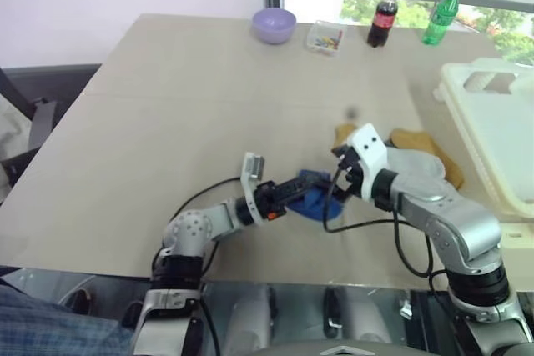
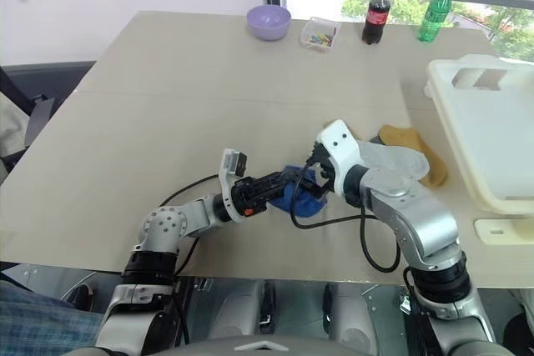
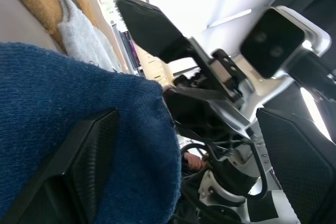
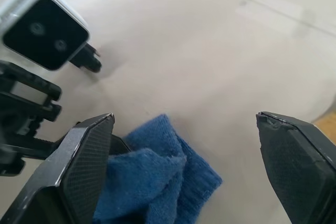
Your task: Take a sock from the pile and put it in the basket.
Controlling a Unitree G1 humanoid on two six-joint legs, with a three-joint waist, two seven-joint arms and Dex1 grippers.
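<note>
A: Nearest first?
B: Left pincer (image 1: 310,188) at lower centre of the head view, fingers spread wide; the left wrist view shows one black finger (image 3: 79,169) lying against the blue sock (image 1: 321,202), not clamped on it.
A: Right one?
B: Right pincer (image 1: 340,179) just right of it, also wide open, held over the same blue sock; the right wrist view shows the sock (image 4: 157,182) crumpled on the tabletop (image 1: 183,122) between its fingers (image 4: 86,161), nothing gripped.
A: The pile?
B: The pile (image 1: 400,160) sits centre right, partly behind the right arm: grey-white sock (image 1: 413,164), mustard sock (image 1: 421,143) beyond it. The blue one is at its left edge.
A: Basket?
B: The basket (image 1: 492,135), cream-white, at the right edge, near the pile but apart.
A: Far end?
B: Lilac bowl (image 1: 274,24), small clear box (image 1: 324,37), cola bottle (image 1: 383,17), green bottle (image 1: 440,15) along the top.
</note>
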